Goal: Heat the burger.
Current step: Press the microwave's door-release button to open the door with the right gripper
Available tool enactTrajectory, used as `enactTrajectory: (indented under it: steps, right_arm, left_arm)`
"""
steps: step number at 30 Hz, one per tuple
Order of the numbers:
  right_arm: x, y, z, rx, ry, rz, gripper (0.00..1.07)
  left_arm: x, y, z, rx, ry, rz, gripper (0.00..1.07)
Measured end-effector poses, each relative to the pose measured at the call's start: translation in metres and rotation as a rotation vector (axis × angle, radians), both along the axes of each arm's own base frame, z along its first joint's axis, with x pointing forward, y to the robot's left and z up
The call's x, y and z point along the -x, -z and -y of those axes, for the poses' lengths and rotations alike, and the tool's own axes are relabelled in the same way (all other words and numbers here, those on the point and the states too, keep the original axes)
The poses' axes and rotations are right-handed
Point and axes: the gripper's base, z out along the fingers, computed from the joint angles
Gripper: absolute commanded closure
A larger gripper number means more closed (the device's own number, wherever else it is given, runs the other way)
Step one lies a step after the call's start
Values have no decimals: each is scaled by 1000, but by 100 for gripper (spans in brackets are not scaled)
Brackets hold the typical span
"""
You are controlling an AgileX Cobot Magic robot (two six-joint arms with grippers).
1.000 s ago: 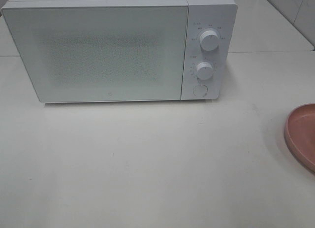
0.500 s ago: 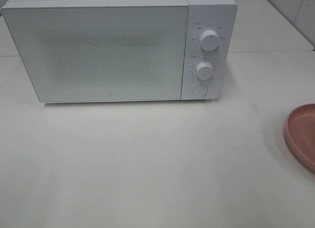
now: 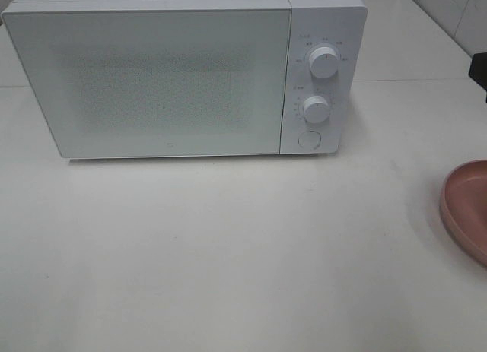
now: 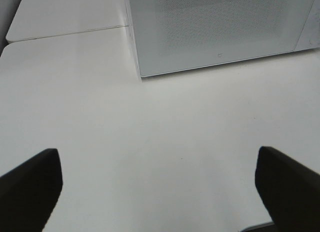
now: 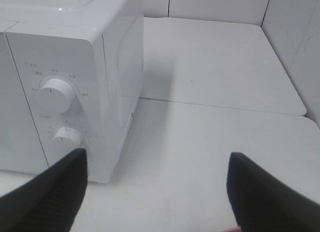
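Worktop [image 3: 228, 253] of smooth, matte off-white carries a boxy white microwave [image 3: 160, 82]. Its flat door is shut and speckled with fine dot mesh. Two round knobs [image 3: 324, 63] sit stacked above a round button [image 3: 309, 140]. A shallow pink plate [image 3: 464, 207] with a raised rim lies well apart at the right edge. The left gripper [image 4: 160, 192] and the right gripper [image 5: 157, 192] both hold their dark jaws spread wide and empty. The burger shows in no view.

The pink plate [image 3: 466, 204] runs off the edge; dial labels [image 3: 325, 39] are illegible.
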Motion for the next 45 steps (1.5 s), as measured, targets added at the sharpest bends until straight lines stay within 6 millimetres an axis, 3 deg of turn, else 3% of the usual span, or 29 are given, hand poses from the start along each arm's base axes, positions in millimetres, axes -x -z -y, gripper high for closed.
enactTrajectory:
  steps: [7,12,15,20,29,37,45]
  right_arm:
    - [-25,14,-3,16,-8,39,32]
    - [-50,36,-3,46,61,57,32]
    - [-53,38,-5,57,64,69,32]
    - [-60,51,-29,109,67,108,32]
    - [-58,56,-49,92,40,126,32]
    - [-43,59,-80,47,-50,111,32]
    - [-28,72,-86,30,-59,54,32]
  left_arm:
    - [0,0,0,0,0,0,9]
    - [0,0,0,0,0,0,9]
    - [0,0,0,0,0,0,9]
    - [0,0,0,0,0,0,9]
    - [0,0,0,0,0,0,9]
    - [0,0,0,0,0,0,9]
    - [0,0,0,0,0,0,9]
